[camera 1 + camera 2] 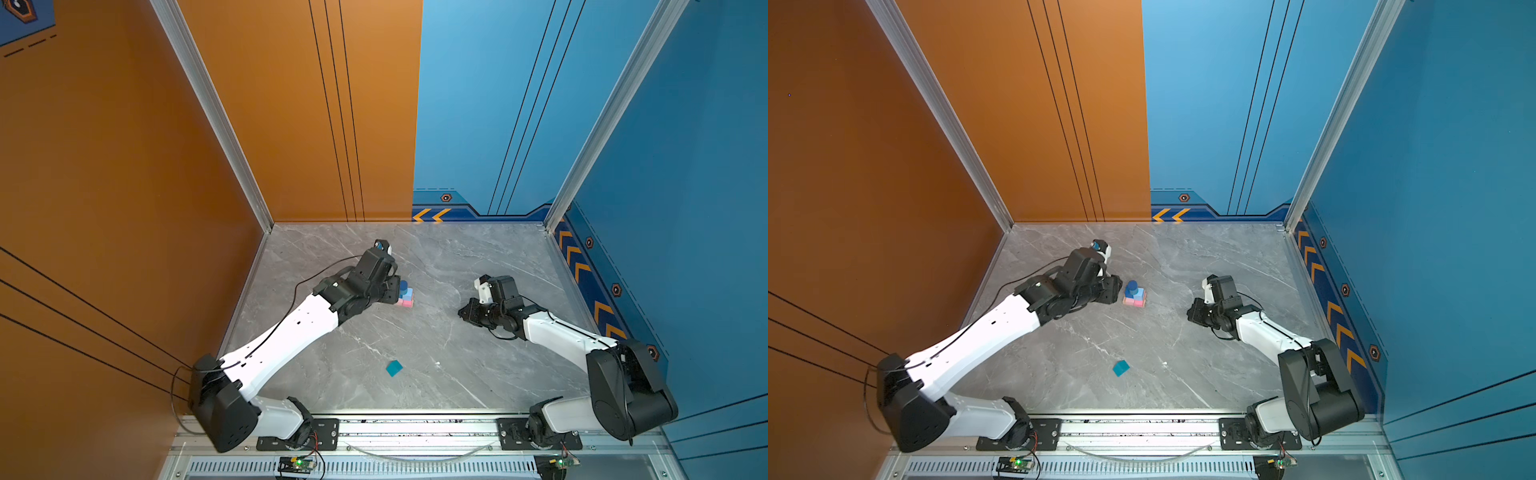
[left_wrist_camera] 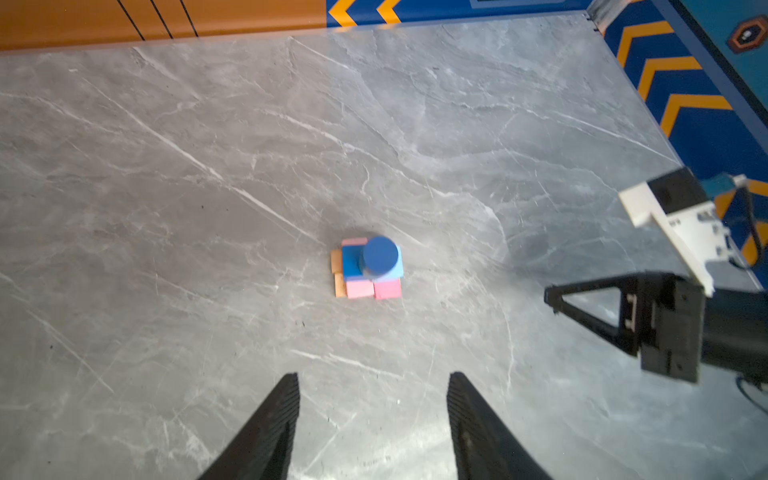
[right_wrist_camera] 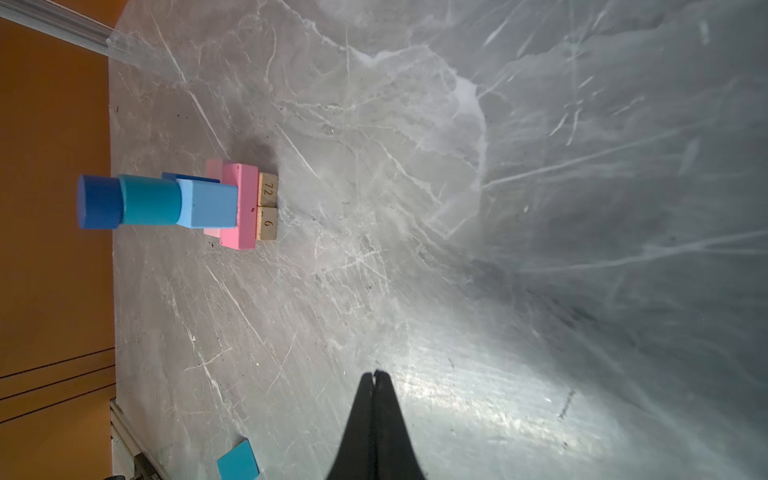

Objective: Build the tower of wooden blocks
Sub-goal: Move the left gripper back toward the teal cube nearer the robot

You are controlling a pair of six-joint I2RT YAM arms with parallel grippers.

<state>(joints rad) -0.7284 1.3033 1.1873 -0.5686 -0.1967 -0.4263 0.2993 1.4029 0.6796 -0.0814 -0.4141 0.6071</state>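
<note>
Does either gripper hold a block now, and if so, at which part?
Nothing is held. The left gripper has open, empty jaws, apart from the wood block tower; the right gripper has jaws shut on nothing.

Partly built wood block tower (image 1: 1134, 296) stands upright mid-table, on grey marble tabletop (image 1: 1183, 353). Base: two tan bars (image 3: 267, 206) side by side, ends stamped 72 and 6. Across them, two pink bars (image 3: 243, 208). Next layer: light-blue cube (image 3: 210, 205), dark-blue cube (image 2: 351, 264) touching beside it. On the light-blue one, teal cylinder (image 3: 149, 200); dark-blue cylinder (image 3: 99, 202) topmost. Teal cube (image 1: 1121, 368) lies alone, well apart, toward the front edge.
</note>
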